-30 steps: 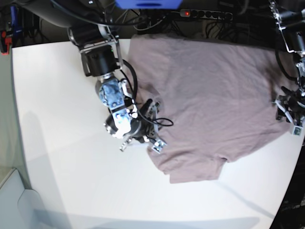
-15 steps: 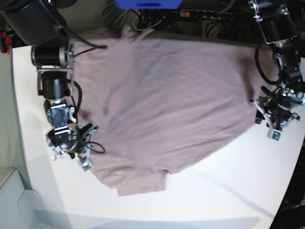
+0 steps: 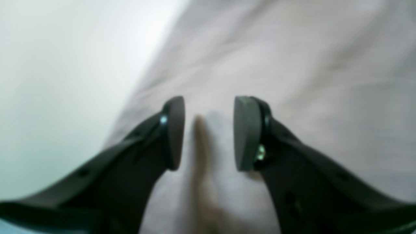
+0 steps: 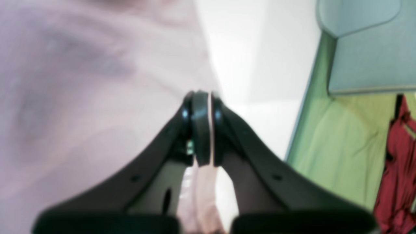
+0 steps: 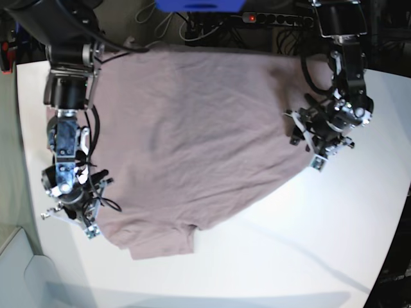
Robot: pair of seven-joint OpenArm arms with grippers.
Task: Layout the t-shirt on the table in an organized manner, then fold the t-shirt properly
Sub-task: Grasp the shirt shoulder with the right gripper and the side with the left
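Base view: t-shirt (image 5: 192,135), dusty mauve, spread across the far and middle part of the white table (image 5: 270,256), one sleeve pointing toward the near edge. Right gripper (image 5: 90,221) sits at the shirt's edge on the view's left; left gripper (image 5: 314,151) sits at the shirt's opposite edge on the view's right. Cloth between the two looks fairly flat with mild creases. Risk, as a judgement: with one side pinched and the other not, a pull from the held side alone could drag the whole shirt across the table and bunch it, or skew the layout.

Left wrist view: left gripper (image 3: 208,133), jaws standing apart, nothing clamped. T-shirt (image 3: 292,65) lies below and ahead of the jaws; a raised, blurred fold of cloth stands in the gap between the pads without visible contact. Bare table (image 3: 65,65) to the left. Risk: closing here could catch only that thin ridge, which may slip out.

Right wrist view: right gripper (image 4: 202,130), jaws closed on the t-shirt (image 4: 81,97), a thin strip of its edge passing between the pads. Shirt body extends left; table (image 4: 260,65) to the right. Risk: the hold is at the very hem, so tension could pull it free.
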